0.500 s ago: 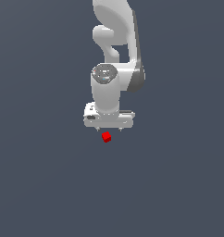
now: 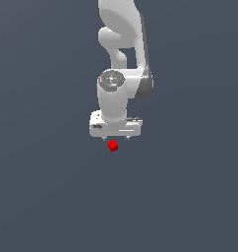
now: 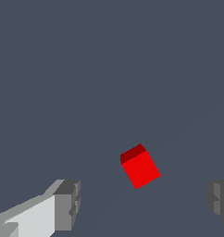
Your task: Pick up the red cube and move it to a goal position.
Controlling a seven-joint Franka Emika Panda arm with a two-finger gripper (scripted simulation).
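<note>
The red cube (image 2: 112, 145) lies on the dark grey floor just below the white gripper (image 2: 116, 137) in the exterior view. In the wrist view the red cube (image 3: 140, 165) sits turned at an angle, between and a little ahead of the two grey fingertips (image 3: 67, 204). The gripper (image 3: 141, 201) is open wide, with nothing held, and hovers above the cube without touching it.
The white arm (image 2: 122, 44) rises from the gripper toward the top of the exterior view. A plain dark grey surface (image 2: 47, 197) fills everything else.
The arm and the cube stand about where they were half a second ago; no clear motion shows.
</note>
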